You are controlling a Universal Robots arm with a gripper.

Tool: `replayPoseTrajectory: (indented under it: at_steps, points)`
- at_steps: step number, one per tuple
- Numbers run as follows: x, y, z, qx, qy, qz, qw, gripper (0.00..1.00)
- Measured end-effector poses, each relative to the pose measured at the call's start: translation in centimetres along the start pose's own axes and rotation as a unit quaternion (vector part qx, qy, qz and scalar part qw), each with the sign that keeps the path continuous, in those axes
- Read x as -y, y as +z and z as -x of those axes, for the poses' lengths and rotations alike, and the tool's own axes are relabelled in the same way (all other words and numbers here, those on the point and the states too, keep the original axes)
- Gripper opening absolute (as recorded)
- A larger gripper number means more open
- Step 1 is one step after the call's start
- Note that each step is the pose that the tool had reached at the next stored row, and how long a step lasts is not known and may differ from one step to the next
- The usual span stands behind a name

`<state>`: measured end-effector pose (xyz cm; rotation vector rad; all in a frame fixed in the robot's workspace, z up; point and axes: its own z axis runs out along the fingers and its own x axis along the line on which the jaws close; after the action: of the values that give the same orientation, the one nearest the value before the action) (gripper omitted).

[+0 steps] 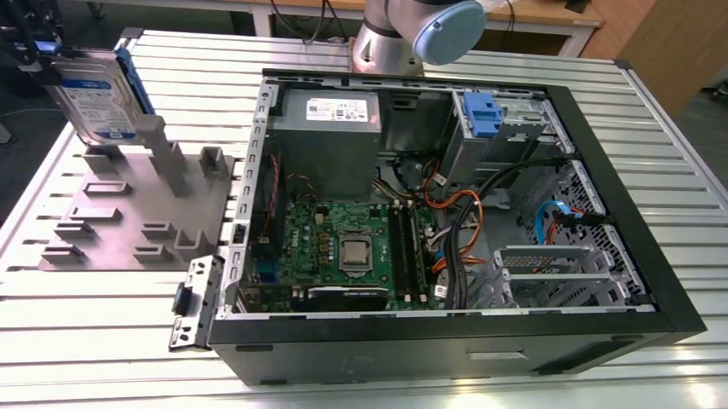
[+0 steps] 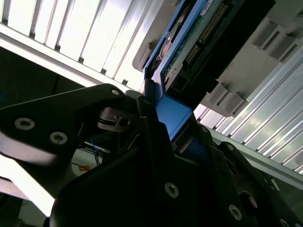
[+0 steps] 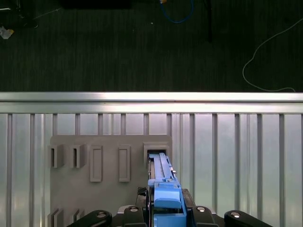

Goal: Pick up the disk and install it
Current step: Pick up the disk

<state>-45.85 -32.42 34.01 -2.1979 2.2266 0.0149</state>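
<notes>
Gripping the disk [image 1: 101, 94] by its blue bracket, gripper [image 1: 34, 44] clamped tight; grey fixture [image 1: 125, 217] directly beneath. Pickup looks done; install into computer case [image 1: 341, 349] outstanding.

Computer case [image 1: 432, 354] open on top, cables [image 1: 453, 209] crowding inside, fixture posts [image 1: 170, 166] below disk [image 1: 97, 98]

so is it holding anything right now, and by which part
Yes: the end effector grips the disk by the blue bracket on its edge.
</notes>
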Motion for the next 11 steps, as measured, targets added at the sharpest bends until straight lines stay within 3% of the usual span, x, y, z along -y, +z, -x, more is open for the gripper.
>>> replayPoseTrajectory:
  at_steps: [11]
  points:
    - [0.0,-0.28,0.0,0.0,0.0,0.0,1.0,0.37]
